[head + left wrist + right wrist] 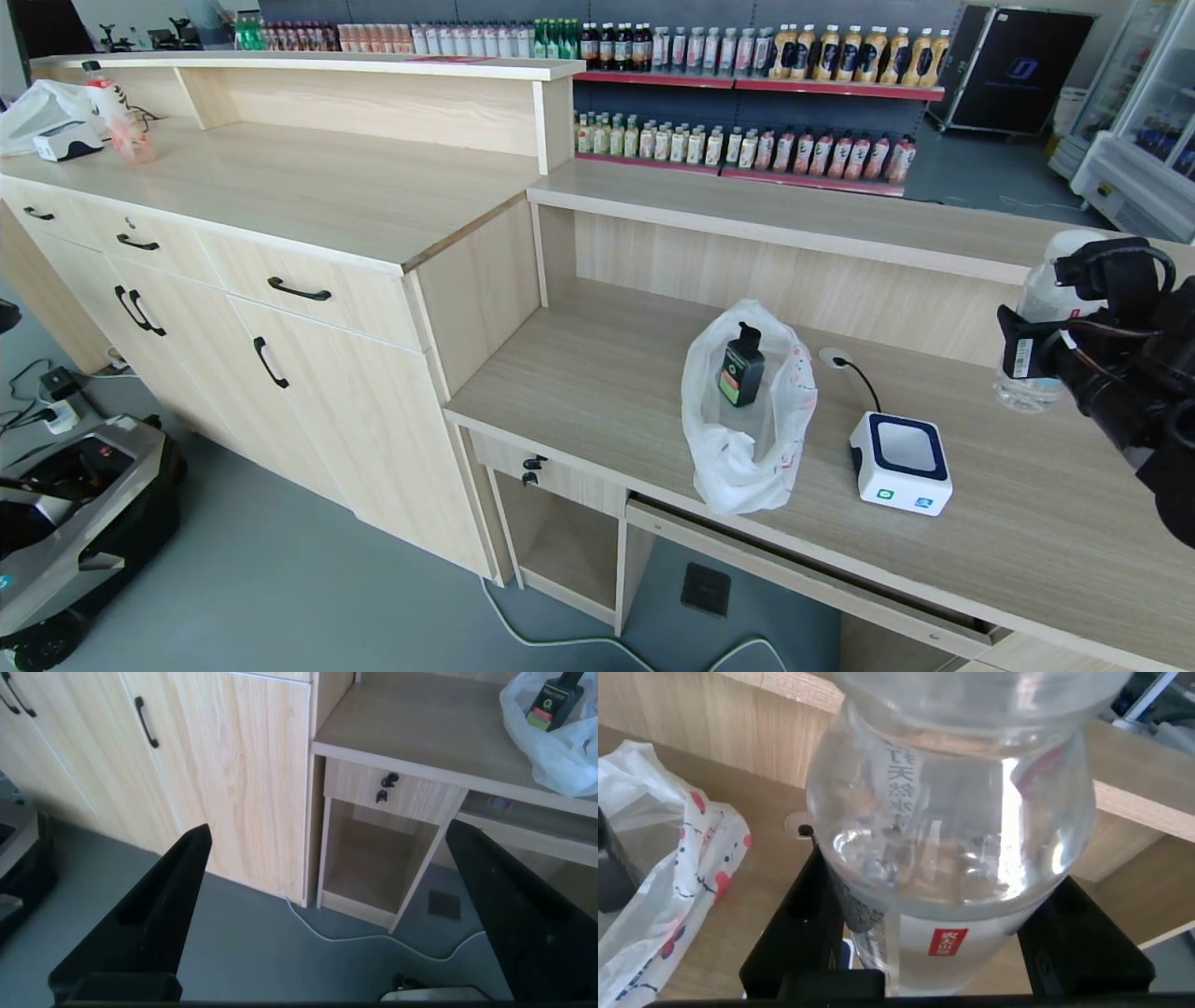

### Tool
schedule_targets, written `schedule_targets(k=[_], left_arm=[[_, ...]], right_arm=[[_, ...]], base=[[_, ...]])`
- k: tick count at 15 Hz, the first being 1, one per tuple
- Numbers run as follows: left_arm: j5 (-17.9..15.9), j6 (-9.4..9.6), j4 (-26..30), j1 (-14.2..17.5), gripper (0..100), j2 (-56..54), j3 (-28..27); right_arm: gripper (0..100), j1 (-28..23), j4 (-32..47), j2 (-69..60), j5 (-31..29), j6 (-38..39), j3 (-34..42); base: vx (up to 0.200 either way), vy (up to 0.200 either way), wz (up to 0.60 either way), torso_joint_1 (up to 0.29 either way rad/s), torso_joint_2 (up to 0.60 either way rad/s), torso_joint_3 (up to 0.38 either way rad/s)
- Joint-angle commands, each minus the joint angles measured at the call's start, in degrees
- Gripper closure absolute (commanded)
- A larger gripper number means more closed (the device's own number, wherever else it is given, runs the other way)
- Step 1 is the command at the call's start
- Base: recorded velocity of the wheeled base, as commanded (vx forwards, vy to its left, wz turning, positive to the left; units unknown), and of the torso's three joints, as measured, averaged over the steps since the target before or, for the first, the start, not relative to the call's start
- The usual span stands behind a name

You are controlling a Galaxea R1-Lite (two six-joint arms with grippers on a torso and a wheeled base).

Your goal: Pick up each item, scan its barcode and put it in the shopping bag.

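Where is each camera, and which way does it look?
Head view: on the head, looking down at the counter, shopping bag and scanner; right claw holding a water bottle.
Left wrist view: on the left wrist, facing cupboards and floor; open left claw shows.
Right wrist view: on the right wrist, close on the bottle in its claw.
Shared: all three show the bag.

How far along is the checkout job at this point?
Done: one dark bottle already sits inside the shopping bag. In hand: the right gripper has its jaws shut on a clear water bottle, off to the right of the scanner, not over it. Left: scanning that bottle and bagging it. The left gripper hangs open beside the counter, holding nothing.
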Motion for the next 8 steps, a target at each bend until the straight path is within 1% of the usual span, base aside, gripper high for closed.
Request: schedule_targets(k=[1,2,6,8], left_arm=[[0.00,0.06,-0.04,0.00,0,0.01,0.01],[0.00,0.06,-0.04,0.00,0,0.01,0.01],[0.00,-0.03,0.05,0.00,0,0.01,0.01],[0.00,-0.03,-0.04,0.00,0,0.01,0.01]], right_arm=[[100,-0.02,0.02,0.20,-0.03,-0.41,0.26],[100,-0.02,0.02,0.20,-0.03,-0.41,0.26],[100,1.21,-1.47,0.02,4.45,-0.58,1.31],[100,3.05,-2.79,0.55,6.03,-0.23,1.14]], base=[[0.000,0.000,0.00,0.000,0.00,0.000],[0.000,0.000,0.00,0.000,0.00,0.000],[0.000,0.000,0.60,0.004,0.00,0.006],[0.000,0.000,0.60,0.005,0.00,0.000]])
